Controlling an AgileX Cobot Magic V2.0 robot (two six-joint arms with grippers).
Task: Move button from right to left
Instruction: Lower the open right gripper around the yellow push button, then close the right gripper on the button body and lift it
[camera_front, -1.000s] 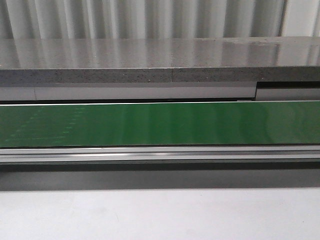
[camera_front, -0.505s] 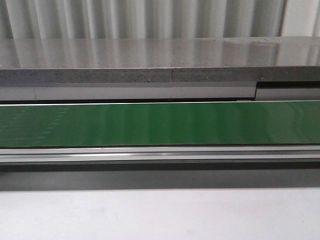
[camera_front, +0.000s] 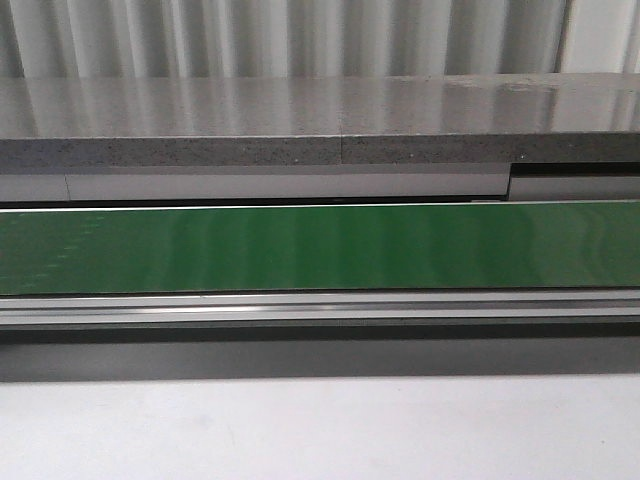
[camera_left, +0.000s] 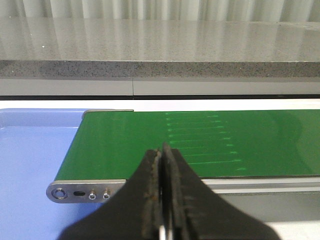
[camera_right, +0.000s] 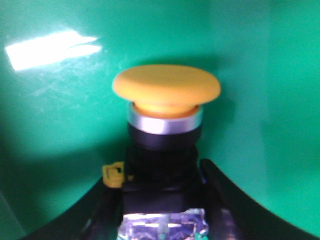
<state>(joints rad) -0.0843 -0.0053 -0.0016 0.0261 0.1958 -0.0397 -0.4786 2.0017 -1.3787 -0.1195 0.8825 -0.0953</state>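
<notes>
In the right wrist view the button (camera_right: 166, 92) fills the middle: a round yellow-orange cap, a silver ring, a black collar and a clear blocky body between my fingers. My right gripper (camera_right: 162, 200) is shut on the button's body, just over the green belt (camera_right: 260, 75). In the left wrist view my left gripper (camera_left: 162, 150) is shut and empty, its tips over the near edge of the green belt (camera_left: 125, 145). Neither gripper nor the button shows in the front view.
The green conveyor belt (camera_front: 320, 248) runs across the front view with an aluminium rail (camera_front: 320, 306) along its near side and a grey stone ledge (camera_front: 320, 120) behind. In the left wrist view a blue tray (camera_left: 30, 165) lies beside the belt's end.
</notes>
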